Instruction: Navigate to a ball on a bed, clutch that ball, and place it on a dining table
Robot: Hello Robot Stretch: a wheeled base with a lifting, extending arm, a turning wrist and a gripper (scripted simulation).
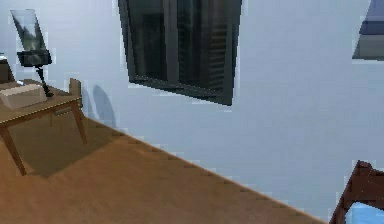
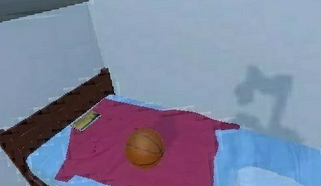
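Note:
An orange basketball [image 2: 145, 147] lies on a bed [image 2: 51, 164] in the arm side view, resting on a magenta blanket [image 2: 179, 139] near the bed's middle. The bed has a light blue sheet and a dark wooden headboard [image 2: 55, 108] at its left end. A corner of the same bed [image 1: 362, 200], dark wood with blue sheet, shows at the forward view's bottom right.
A wooden desk [image 1: 40, 112] with a dark lamp [image 1: 33, 50] and a pale box stands at the forward view's left, below a pale blue wall with a dark window [image 1: 180, 45]. Brown wooden floor [image 1: 150, 185] lies between desk and bed. A small flat object [image 2: 86, 121] lies near the headboard.

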